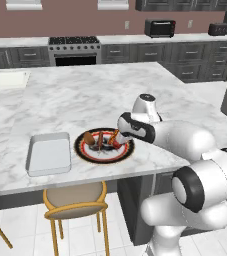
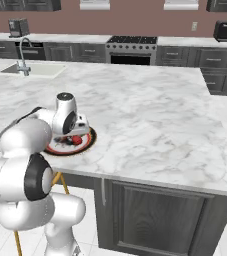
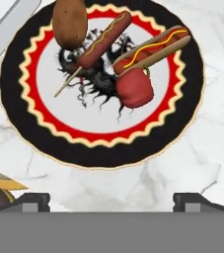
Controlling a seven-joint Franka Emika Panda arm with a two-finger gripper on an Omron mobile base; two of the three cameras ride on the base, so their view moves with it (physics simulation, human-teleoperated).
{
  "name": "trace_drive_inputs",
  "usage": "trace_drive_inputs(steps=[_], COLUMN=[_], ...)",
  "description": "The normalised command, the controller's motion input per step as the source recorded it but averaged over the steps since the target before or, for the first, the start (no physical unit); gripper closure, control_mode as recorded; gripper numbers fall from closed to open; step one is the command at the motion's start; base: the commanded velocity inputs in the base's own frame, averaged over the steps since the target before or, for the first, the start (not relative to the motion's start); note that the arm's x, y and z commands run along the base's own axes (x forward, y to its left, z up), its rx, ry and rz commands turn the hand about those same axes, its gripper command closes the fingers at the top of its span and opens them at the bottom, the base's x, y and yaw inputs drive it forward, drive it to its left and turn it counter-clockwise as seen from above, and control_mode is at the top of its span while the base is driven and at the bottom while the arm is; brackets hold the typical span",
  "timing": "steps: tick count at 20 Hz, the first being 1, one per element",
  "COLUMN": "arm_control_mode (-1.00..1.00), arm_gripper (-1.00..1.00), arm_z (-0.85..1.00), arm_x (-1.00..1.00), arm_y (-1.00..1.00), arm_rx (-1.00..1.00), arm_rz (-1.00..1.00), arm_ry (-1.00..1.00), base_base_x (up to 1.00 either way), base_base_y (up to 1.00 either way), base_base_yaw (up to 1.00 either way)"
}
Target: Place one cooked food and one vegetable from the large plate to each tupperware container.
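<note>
Now, reading from the left of the marble bench (image 1: 85, 100), a pale tray (image 1: 48, 153) lies empty near the front edge, and just beside it on its right sits the plate (image 1: 81, 152) with the black rim and red ring. On the plate, a brown potato (image 3: 69, 22) rests at the left, a corn dog (image 3: 103, 39) on a stick slants across the middle, a hot dog (image 3: 152, 48) in its bun lies to the right, and a dark red pepper (image 3: 134, 89) touches the bun's lower side. The claw (image 3: 111, 201) hovers over the plate's near rim with its two tips standing wide apart and nothing between them.

The potato looks firm and heavy for its size, round enough to roll, so I'd take it across its narrow middle. The corn dog seems stiff and light; its thick body gives a surer hold than the thin stick. The bun is likely soft and would squash.
</note>
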Motion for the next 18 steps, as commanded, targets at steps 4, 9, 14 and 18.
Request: trace_drive_inputs(steps=[4,9,14,18], arm_control_mode=[-1.0,-1.0,-1.0,-1.0], arm_gripper=[-1.0,-1.0,-1.0,-1.0], arm_z=[-0.5,-0.15,-0.01,-0.21], arm_x=[0.51,0.43,0.4,0.35], arm_y=[0.01,0.06,0.09,0.1], arm_rx=[0.0,0.0,0.0,0.0], arm_rz=[0.04,0.01,0.0,0.0], arm_ry=[-0.02,-0.01,0.0,0.0], base_base_x=[0.0,0.0,0.0,0.0], base_base_y=[0.0,0.0,0.0,0.0], base_base_yaw=[0.0,0.0,0.0,0.0])
